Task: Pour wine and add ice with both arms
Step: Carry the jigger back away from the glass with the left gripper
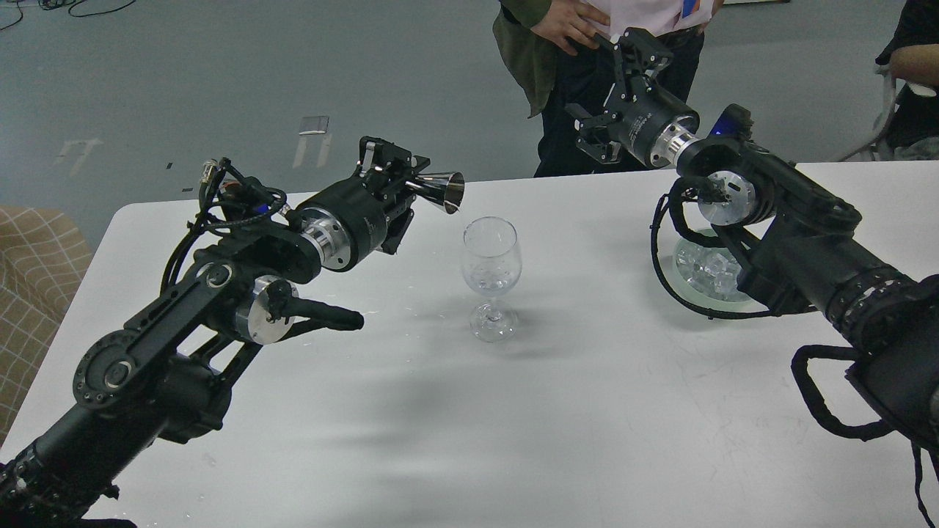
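Setting: a white table [587, 411] is seen from above, with a grey floor beyond its far edge.
Left arm: a black jointed arm [183, 315] is extended from the lower left toward the middle of the table.
Left gripper [411, 187]: its fingers are pressed onto the narrow end of a small shiny metal cup [442, 192]. The cup is held on its side, with its wide mouth turned to the right, above and just left of the glass, not touching it.
Glass [491, 271]: a clear stemmed wine glass is stood upright near the middle of the table. A few small clear pieces can be made out low in its bowl.
Ice [706, 270]: clear cubes are heaped in a shallow round dish [722, 297] on the right side of the table, partly hidden behind the right arm.
Right arm [799, 249]: it is raised from the lower right, above the dish.
Right gripper [612, 92]: its fingers are spread apart with nothing between them, held high past the far edge of the table.
Background: a standing person [579, 44] is seen from the waist down behind the table.
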